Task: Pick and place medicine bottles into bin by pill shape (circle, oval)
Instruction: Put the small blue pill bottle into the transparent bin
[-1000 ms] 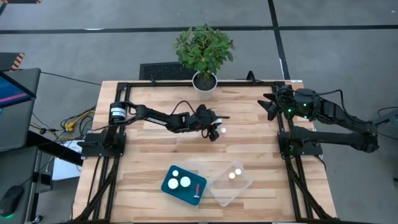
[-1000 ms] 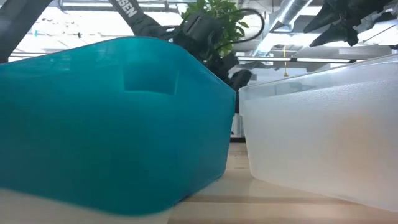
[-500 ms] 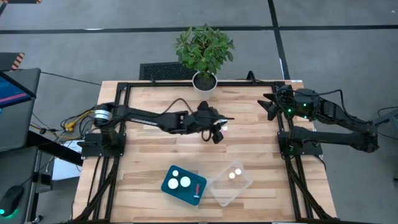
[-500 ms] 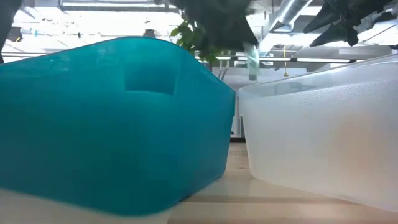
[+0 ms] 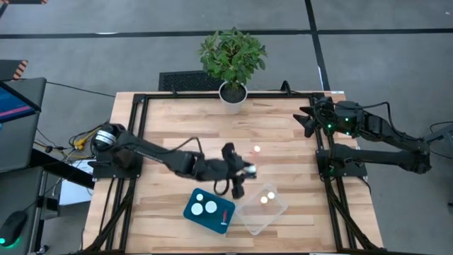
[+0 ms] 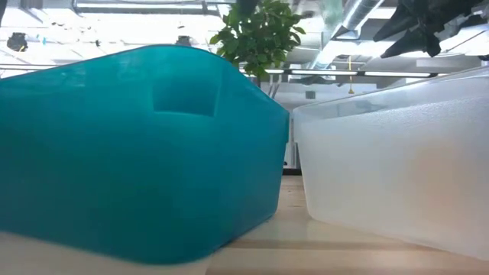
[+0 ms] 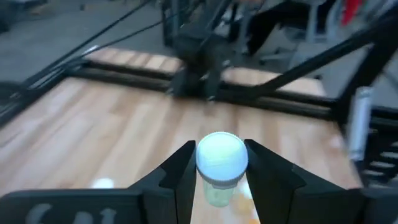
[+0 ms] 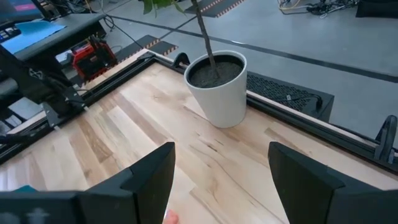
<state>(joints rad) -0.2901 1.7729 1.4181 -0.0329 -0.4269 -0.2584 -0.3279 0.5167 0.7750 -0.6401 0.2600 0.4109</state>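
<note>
My left gripper [image 5: 247,170] is over the table's middle, just on the far side of the two bins. It is shut on a small medicine bottle [image 5: 250,169] with a round white cap and a pale greenish body [image 7: 217,191]. Another white-capped bottle [image 5: 256,149] stands alone on the table farther back. The teal bin [image 5: 221,218] holds three white-capped bottles [image 5: 205,207], and the clear bin [image 5: 251,219] holds two more [image 5: 267,197]. My right gripper [image 8: 227,180] is open and empty at the table's far right, also seen in the high view [image 5: 307,120]. My left gripper pinches the bottle between its two fingers [image 7: 180,174], at the cap and top of the body [image 7: 222,163]. The fingers reach in from the table's left. The bottle is lifted clear of the table, its white cap turned toward the wrist camera.
A potted plant [image 5: 232,91] stands at the middle of the far edge. The teal bin [image 6: 137,153] and clear bin [image 6: 397,168] sit side by side near the table's near edge. Black frame rails [image 5: 329,177] run along the table's sides.
My left gripper has gone from the table's far middle toward the near edge and the bins, carrying one bottle lifted clear of the table. The other bottle has stayed where it stood.
</note>
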